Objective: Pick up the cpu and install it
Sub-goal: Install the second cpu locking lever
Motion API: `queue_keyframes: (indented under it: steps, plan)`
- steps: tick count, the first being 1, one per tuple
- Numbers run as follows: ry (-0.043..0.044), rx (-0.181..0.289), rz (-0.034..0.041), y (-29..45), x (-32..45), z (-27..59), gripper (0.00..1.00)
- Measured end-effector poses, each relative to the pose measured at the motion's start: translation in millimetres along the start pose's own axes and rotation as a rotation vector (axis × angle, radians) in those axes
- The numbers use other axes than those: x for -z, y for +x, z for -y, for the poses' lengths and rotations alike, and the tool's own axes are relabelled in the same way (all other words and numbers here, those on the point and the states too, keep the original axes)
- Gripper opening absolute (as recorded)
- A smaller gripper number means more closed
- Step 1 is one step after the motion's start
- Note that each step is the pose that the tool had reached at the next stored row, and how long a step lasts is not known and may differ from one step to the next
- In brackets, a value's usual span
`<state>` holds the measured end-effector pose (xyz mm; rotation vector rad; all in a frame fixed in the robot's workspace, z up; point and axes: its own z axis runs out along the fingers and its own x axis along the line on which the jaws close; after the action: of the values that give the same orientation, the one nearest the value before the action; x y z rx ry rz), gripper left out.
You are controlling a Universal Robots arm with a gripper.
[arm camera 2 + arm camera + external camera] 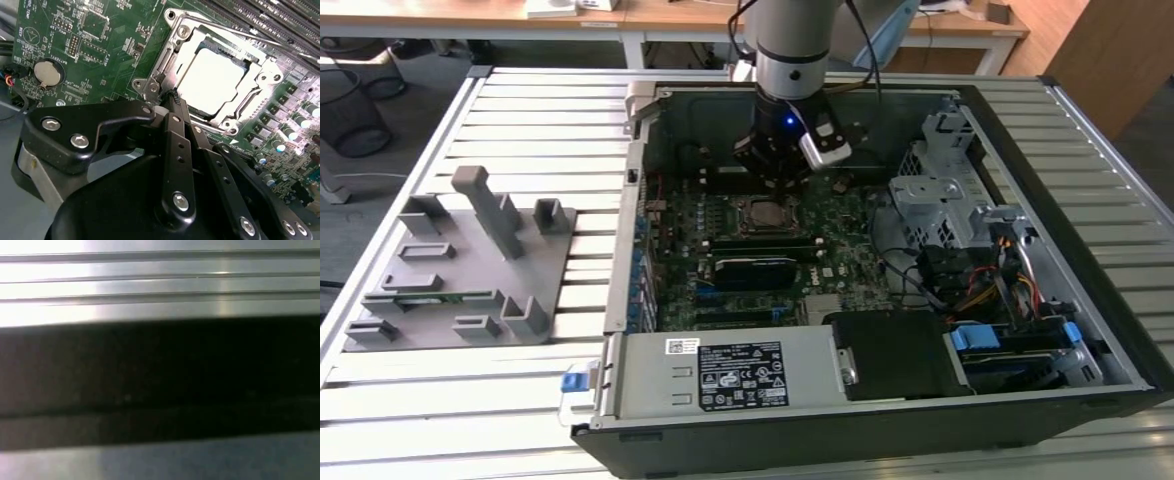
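Note:
The cpu (pixel 212 82), a flat square chip with a pale silver top, lies inside the motherboard socket (pixel 172 47) under its metal frame. In the exterior view the cpu (pixel 770 213) sits in the middle of the green motherboard (pixel 834 250) of the open computer case. My gripper (pixel 781 185) hangs just above the socket's far edge. In the second wrist view the gripper (pixel 172 96) has its black fingers (pixel 175 135) drawn together, nothing between them, the tips beside the socket's corner hinge and apart from the chip.
The black case wall (pixel 634 200) surrounds the board. A drive cage (pixel 941 190) and cables stand at the exterior view's right, a power supply (pixel 734 375) at the front. A grey parts fixture (pixel 467 265) rests on the slatted table (pixel 520 110) to the left.

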<state>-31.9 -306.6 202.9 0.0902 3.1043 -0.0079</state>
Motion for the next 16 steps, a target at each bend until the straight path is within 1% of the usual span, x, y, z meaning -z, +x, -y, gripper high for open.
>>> queue_keyframes:
  steps: [3, 7, 12, 16]
  plan:
    - [0.0000, 0.000, -0.0001, -0.2, 1.3, 1.6, 0.11]
    - [-0.0003, 0.000, -0.0001, -0.4, 7.4, 3.5, 0.11]
    - [-0.0004, 0.000, 0.0000, -0.7, 9.4, 4.7, 0.11]
    - [-0.0011, 0.000, -0.0001, -0.9, 9.5, 8.9, 0.11]
